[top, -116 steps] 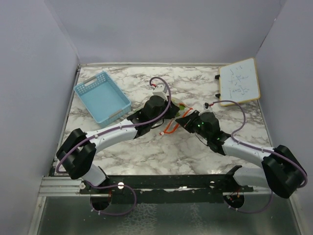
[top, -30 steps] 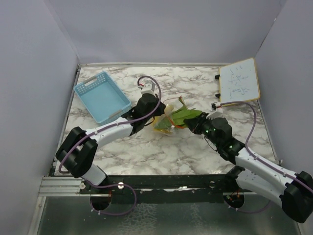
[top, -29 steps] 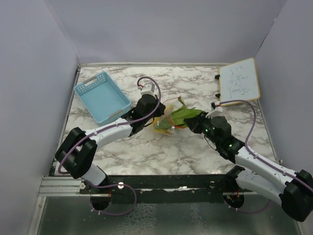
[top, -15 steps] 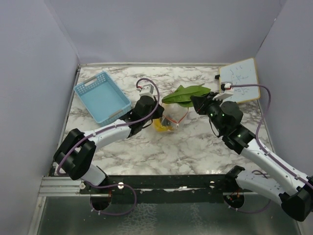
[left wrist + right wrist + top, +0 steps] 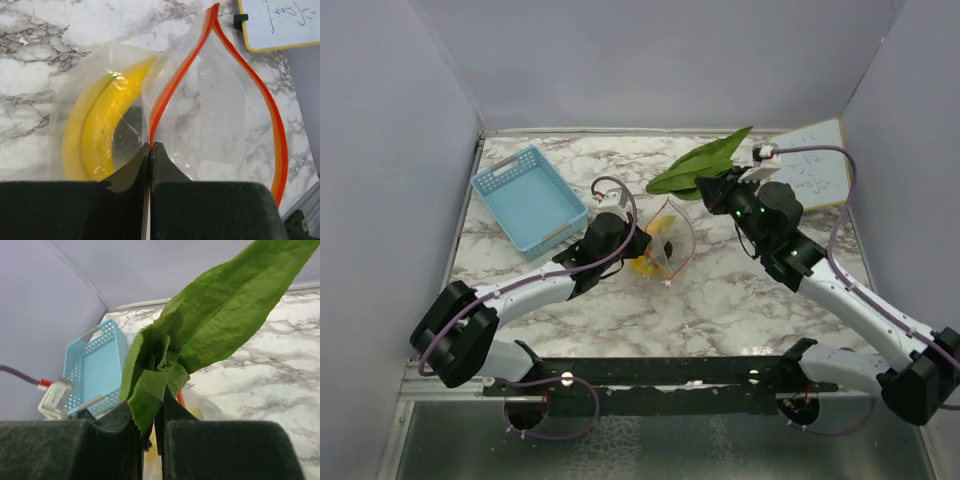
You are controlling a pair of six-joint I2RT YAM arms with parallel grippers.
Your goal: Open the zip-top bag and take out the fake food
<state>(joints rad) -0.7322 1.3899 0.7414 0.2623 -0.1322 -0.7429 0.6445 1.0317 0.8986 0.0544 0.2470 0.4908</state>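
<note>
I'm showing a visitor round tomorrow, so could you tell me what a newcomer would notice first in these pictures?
First comes the long green leaf, pinched at its base by the right fingers and held up over the far side of the table. Next is the bag at the centre, its orange-red zip gaping open, one lip pinched in the left fingers, with a yellow banana inside. The light-blue basket sits far left.

blue mesh basket [image 5: 532,202], back left on the marble table [image 5: 720,300] | small whiteboard [image 5: 822,168], scribbled on, back right by the wall
</note>
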